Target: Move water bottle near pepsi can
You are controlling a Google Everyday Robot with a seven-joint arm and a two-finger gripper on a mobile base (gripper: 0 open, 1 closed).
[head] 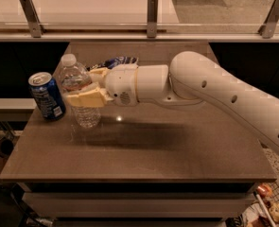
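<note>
The water bottle [77,82], clear and ribbed with a white cap, stands upright on the brown table [177,150] at its left side. My gripper [88,87] is shut on the bottle's middle, one yellowish finger in front and one behind. The pepsi can [47,95], blue with a silver top, stands upright just left of the bottle, a small gap between them. My white arm reaches in from the right.
A blue-and-white foil snack bag [115,61] lies behind my gripper, partly hidden by it. A rail with metal posts [152,14] runs along the back. The table's left edge is close to the can.
</note>
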